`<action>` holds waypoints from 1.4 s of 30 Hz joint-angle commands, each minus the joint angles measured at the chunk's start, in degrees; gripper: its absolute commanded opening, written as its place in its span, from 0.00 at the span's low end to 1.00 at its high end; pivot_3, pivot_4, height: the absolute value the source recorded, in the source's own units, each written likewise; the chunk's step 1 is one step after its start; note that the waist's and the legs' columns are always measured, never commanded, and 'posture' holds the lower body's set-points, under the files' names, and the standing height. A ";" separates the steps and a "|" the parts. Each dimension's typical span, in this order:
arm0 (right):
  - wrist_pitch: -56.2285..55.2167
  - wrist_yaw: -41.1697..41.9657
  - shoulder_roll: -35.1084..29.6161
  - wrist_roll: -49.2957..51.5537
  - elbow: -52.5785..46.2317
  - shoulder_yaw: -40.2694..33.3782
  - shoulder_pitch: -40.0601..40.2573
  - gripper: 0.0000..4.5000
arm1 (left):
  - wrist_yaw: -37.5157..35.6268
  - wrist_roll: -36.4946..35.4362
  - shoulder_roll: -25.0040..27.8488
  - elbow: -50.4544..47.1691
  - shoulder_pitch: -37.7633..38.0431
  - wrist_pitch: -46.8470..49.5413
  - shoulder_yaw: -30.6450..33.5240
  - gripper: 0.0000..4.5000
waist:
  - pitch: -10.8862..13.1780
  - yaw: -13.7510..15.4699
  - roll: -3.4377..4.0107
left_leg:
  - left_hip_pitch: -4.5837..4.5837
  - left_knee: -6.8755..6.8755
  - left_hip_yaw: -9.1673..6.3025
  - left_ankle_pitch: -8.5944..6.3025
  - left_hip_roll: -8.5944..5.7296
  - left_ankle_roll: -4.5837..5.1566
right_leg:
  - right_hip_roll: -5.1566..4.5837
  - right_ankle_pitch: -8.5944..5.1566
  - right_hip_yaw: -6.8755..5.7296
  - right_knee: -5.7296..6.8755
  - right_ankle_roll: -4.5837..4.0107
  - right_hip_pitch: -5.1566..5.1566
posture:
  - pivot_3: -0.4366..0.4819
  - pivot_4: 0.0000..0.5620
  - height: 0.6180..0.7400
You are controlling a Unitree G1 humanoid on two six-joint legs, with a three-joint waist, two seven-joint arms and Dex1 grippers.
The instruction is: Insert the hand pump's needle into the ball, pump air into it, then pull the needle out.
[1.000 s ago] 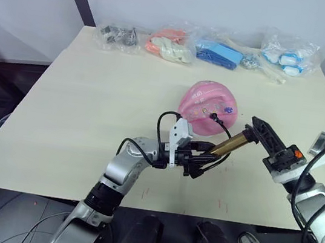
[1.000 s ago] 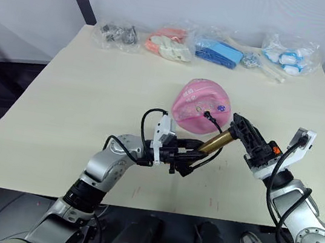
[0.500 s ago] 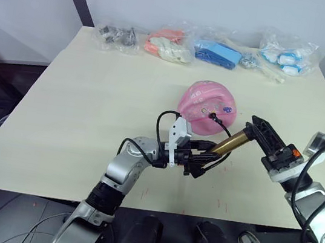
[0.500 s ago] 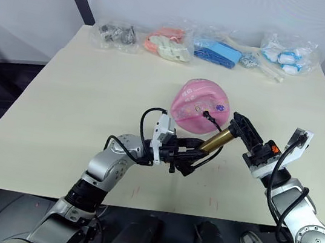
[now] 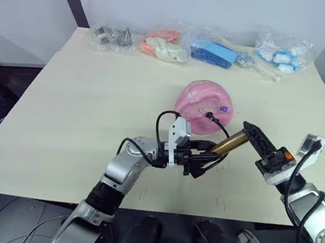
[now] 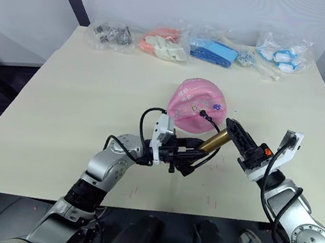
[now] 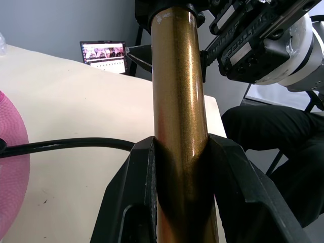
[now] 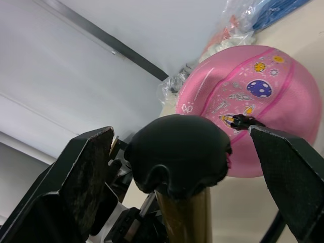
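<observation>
The hand pump [image 7: 179,101] was glossy bronze metal; the ball [image 8: 253,101] matt pink rubber; the bench [image 5: 93,93] smooth, pale, matt.

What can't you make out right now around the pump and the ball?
- The needle: the black fitting sits on the ball, but the pin is too small to show how deep it goes.
- The hand pump: its lower end is covered by the left gripper.
- The right gripper: whether its fingers touch the handle between them.
</observation>
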 commanded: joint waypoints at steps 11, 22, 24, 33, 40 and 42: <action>-0.98 -0.65 1.65 -0.90 -2.12 -0.01 -2.77 1.00 | -1.36 -1.56 0.11 -2.13 -0.01 -0.02 -0.13 0.22 | 0.00 -0.01 0.00 | 0.00 0.00 0.02 0.00 0.00 0.00 | 0.00 0.00 0.02 0.00 0.00 -0.01 | 0.48 0.27 1.00; -0.62 -0.53 1.42 -2.04 -2.17 0.25 -3.54 1.00 | -1.20 -1.49 -0.20 -1.55 -0.24 -0.02 -0.13 0.22 | 0.00 -0.01 0.00 | 0.00 -0.01 0.02 -0.01 0.00 0.01 | 0.00 0.00 0.03 0.00 0.00 -0.02 | 0.48 0.27 1.00; -0.58 -0.40 1.32 -2.45 -2.14 0.28 -3.62 1.00 | -1.21 -1.43 -0.19 -1.46 -0.20 -0.07 -0.16 0.22 | 0.00 -0.01 0.00 | 0.00 -0.01 0.02 -0.01 0.00 0.01 | 0.00 0.00 0.04 0.00 0.00 -0.02 | 0.48 0.27 1.00; -0.58 0.41 1.49 -4.76 -2.13 0.89 -3.76 1.00 | -0.97 -1.35 -0.25 -1.28 -0.16 -0.07 -0.08 0.22 | 0.00 -0.01 0.00 | 0.00 -0.01 0.02 -0.01 0.00 0.01 | 0.00 0.00 0.04 0.00 0.00 -0.03 | 0.48 0.27 1.00; -0.84 0.93 1.75 -6.14 -2.37 0.72 -3.82 1.00 | -1.13 -1.35 -0.18 -1.15 -0.22 -0.07 -0.11 0.22 | 0.00 -0.01 0.00 | 0.00 -0.01 0.03 -0.01 0.00 0.01 | 0.00 0.00 0.04 -0.01 0.00 -0.03 | 0.48 0.27 1.00; -0.84 1.13 1.83 -6.43 -2.37 0.75 -3.85 1.00 | -1.19 -1.32 -0.15 -1.01 -0.29 -0.11 -0.10 0.22 | 0.00 -0.01 0.00 | 0.00 -0.01 0.03 -0.01 0.00 0.01 | 0.00 0.00 0.04 -0.01 0.00 -0.03 | 0.48 0.27 1.00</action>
